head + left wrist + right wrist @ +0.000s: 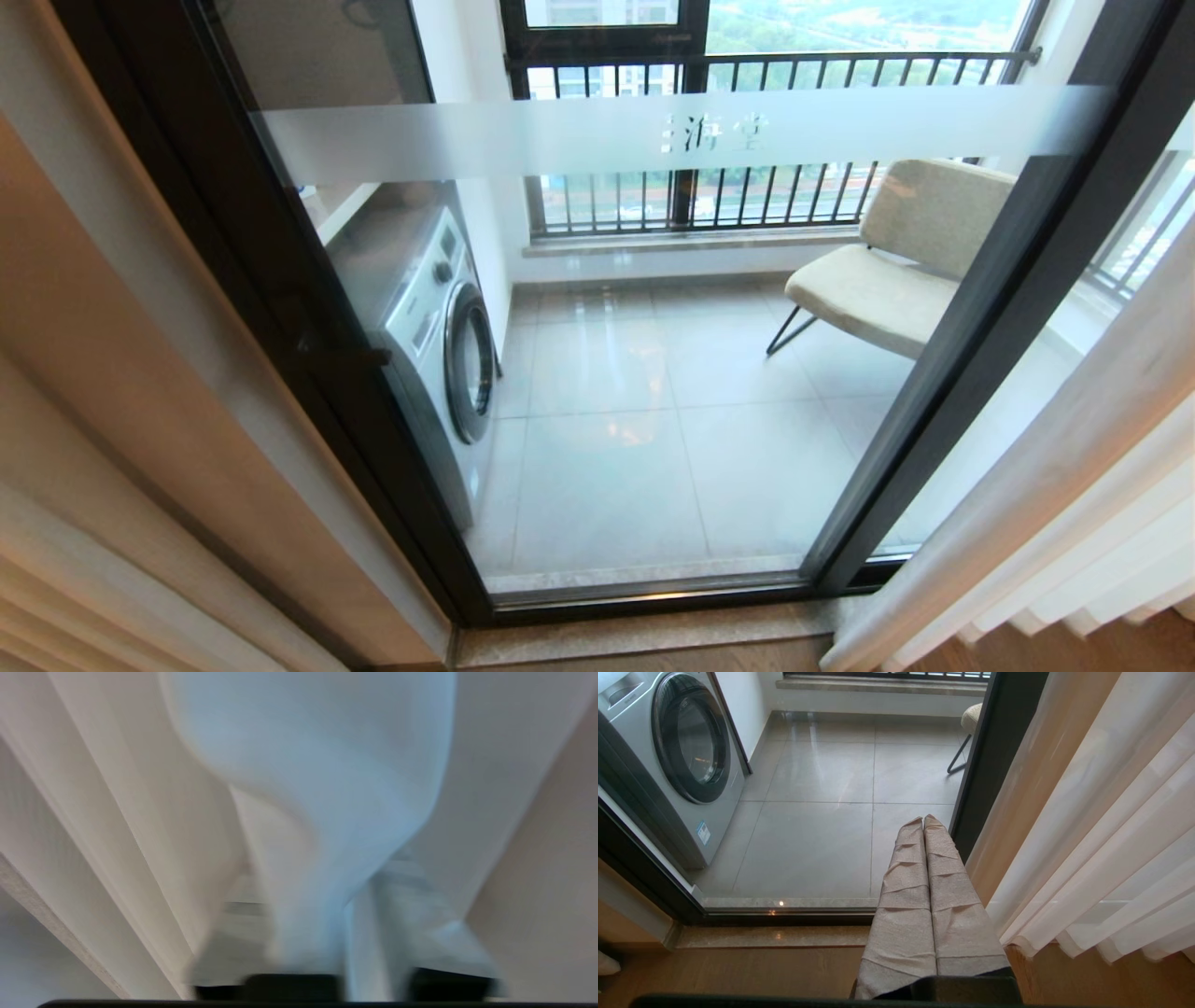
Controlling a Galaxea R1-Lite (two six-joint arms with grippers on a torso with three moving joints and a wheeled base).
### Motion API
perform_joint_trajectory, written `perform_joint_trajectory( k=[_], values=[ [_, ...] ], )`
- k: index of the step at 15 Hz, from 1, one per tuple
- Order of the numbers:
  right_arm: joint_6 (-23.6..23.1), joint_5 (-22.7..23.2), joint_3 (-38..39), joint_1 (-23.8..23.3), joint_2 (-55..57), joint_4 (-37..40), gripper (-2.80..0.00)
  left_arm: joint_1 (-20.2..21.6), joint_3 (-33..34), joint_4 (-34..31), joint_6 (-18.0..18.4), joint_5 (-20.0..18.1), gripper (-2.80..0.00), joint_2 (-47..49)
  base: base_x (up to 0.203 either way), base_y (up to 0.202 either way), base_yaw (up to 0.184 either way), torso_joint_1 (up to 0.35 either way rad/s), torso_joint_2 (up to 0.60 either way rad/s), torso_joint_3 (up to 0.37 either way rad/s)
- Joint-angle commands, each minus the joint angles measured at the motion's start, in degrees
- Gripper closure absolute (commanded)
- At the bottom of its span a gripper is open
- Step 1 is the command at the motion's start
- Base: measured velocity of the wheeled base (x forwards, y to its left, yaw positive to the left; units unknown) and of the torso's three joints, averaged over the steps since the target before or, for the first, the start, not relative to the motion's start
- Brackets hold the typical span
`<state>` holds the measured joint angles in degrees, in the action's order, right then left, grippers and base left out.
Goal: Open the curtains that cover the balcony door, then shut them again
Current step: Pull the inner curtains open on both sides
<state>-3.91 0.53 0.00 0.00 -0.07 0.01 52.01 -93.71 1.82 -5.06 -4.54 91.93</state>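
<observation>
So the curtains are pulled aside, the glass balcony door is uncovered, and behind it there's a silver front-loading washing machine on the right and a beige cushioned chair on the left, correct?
Not quite: the sides are swapped. In the head view the silver front-loading washing machine stands on the left and the beige cushioned chair on the right. The rest holds: the beige pleated curtains hang aside and the black-framed glass balcony door is uncovered.

We look down at a grey tiled balcony floor (653,411), where a front-loading washing machine (434,327) stands at left and a cushioned chair (887,271) on thin dark legs at right; nearer us, curtains (1101,849) reach the wooden floor (738,970).
</observation>
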Motion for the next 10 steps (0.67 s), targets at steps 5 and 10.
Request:
perform_joint_trajectory(
  k=[5,10],
  values=[
    [0.0,0.0,0.0,0.0,0.1,0.0,0.00,-0.6,4.0,-0.1,0.0,0.0,-2.80,-4.9,0.000,0.000,0.000,0.000,0.00,0.000],
    [0.0,0.1,0.0,0.0,0.1,0.0,0.00,-0.9,9.4,-0.1,0.0,0.0,-2.80,-10.6,0.000,0.000,0.000,0.000,0.00,0.000]
  ],
)
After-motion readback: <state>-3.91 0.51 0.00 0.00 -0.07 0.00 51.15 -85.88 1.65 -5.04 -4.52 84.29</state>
